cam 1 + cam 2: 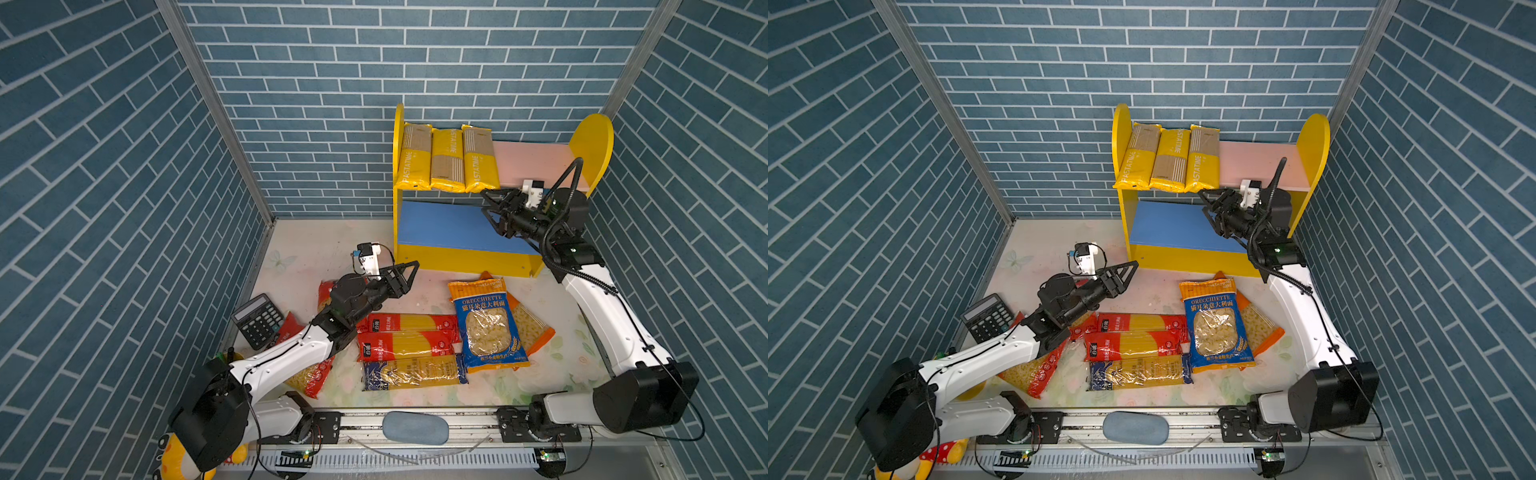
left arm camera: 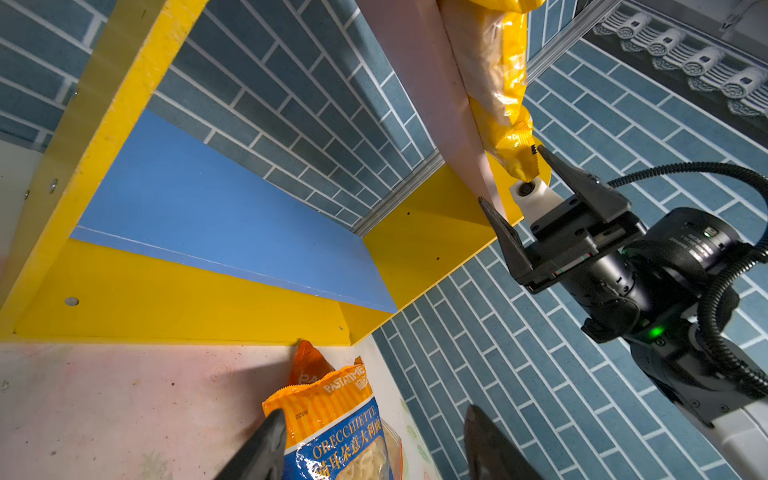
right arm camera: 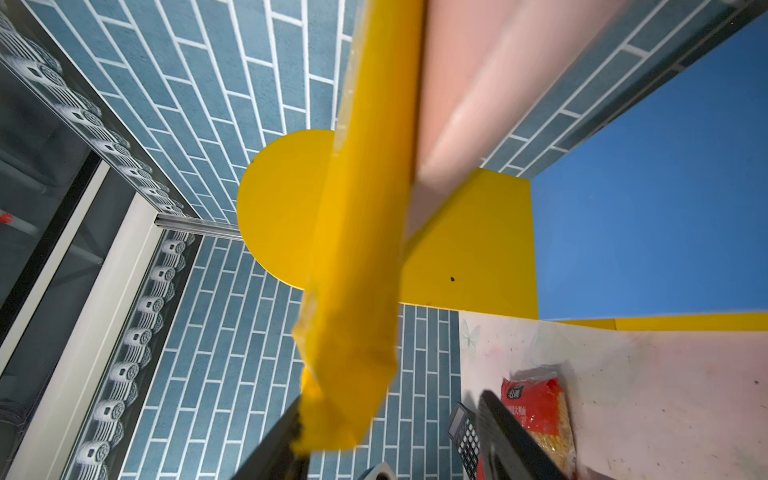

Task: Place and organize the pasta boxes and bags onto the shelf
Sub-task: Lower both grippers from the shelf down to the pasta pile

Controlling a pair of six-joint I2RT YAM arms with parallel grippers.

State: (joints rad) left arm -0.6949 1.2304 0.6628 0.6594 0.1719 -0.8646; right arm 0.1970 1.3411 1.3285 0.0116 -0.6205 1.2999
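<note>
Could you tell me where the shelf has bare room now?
The pink upper board is bare between the PASTATIME packs and the yellow side panel; the blue lower board looks bare. The table before the shelf is crowded with bags.

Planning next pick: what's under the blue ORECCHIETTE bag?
An orange pasta bag lies under the blue ORECCHIETTE bag, showing at its right and top; the rest is covered.

The floral worktop (image 1: 316, 245) carries the shelf (image 1: 461, 259), a calculator (image 1: 258, 320) and loose pasta bags (image 1: 409, 345). Three PASTATIME packs (image 1: 448, 160) lie side by side on the shelf's pink upper board (image 1: 528, 162).
</note>
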